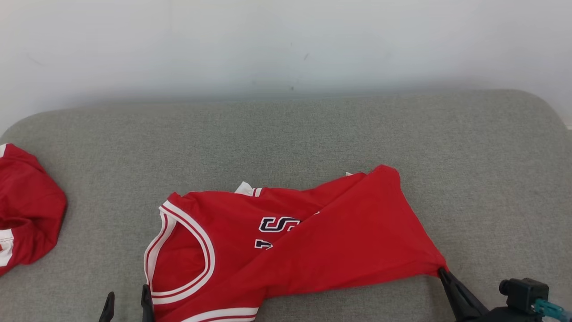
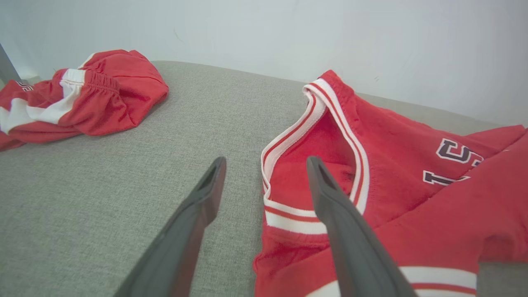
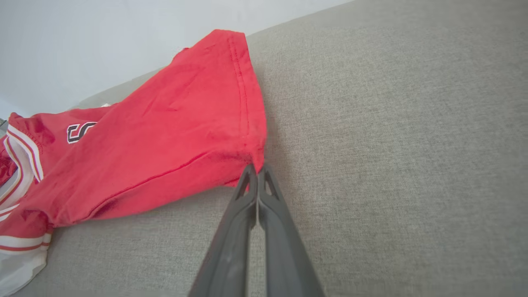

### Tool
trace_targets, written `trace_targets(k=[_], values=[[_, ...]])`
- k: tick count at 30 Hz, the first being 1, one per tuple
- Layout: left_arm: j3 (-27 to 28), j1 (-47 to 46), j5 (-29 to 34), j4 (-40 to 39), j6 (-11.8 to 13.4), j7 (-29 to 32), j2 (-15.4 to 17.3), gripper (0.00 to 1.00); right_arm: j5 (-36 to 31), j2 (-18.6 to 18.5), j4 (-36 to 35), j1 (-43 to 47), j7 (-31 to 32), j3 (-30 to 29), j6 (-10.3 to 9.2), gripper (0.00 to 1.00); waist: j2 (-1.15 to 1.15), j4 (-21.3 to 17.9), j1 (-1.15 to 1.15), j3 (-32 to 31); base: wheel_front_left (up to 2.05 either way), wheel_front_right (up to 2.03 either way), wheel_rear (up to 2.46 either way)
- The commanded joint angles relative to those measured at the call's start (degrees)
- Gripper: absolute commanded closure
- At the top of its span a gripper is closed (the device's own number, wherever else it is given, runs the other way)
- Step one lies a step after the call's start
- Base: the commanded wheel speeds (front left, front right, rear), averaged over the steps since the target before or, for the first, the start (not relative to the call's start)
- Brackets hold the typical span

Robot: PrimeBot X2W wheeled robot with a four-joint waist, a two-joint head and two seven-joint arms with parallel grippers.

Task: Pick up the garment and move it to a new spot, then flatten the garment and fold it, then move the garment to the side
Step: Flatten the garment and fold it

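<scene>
Fingers (image 3: 241, 206) of right gripper (image 3: 256, 170) pinch garment (image 3: 173, 136) corner (cushion (image 3: 392, 144) bare beyond).

Jersey (image 1: 313, 241) lies on the table (image 1: 286, 134), near the front edge, armhole end to the left. Shorts (image 1: 27, 214) sit well apart at the far left. Left gripper (image 1: 127, 293) straddles the jersey's left edge; right gripper (image 1: 442, 270) pinches its right front corner. Wall (image 1: 286, 40) behind the table.

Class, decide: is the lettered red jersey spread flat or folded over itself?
Folded over: a plain red flap of the jersey covers part of its lettering; the right gripper pinches its corner.
</scene>
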Motion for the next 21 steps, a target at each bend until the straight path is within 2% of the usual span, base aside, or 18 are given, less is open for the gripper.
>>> trace_targets(k=[1,2,10,14,21], values=[[-0.06,0.18,-0.32,0.26,-0.16,-0.21,-0.05,0.00,-0.21,-0.08,-0.72,0.67,0.18,-0.51,-0.13,0.62,0.00,0.03,0.00,0.06,0.00,0.00,0.00],[-0.11,0.05,-0.38,0.38,-0.23,-0.21,-0.04,0.00,-0.78,-0.02,-1.34,1.07,0.33,-1.05,-0.13,0.00,0.00,0.10,0.00,0.05,0.00,0.00,0.00],[-0.63,1.01,0.20,0.82,-0.79,-0.21,-0.05,0.00,-6.07,2.64,-2.87,2.80,-0.60,-5.33,-0.13,0.00,0.00,1.50,0.00,-0.85,0.00,0.00,0.00],[-1.12,2.40,0.47,0.80,-1.14,-0.21,-0.06,0.00,-8.45,4.04,-1.22,2.51,-1.14,-6.16,-0.13,0.00,0.00,2.22,0.00,-1.31,0.00,0.00,0.00],[-5.30,6.83,0.64,2.56,-2.72,-0.21,-0.02,0.00,-11.30,6.15,3.23,0.79,-3.17,-7.20,-0.13,0.00,0.00,2.78,0.00,-1.23,0.00,0.00,0.00]])
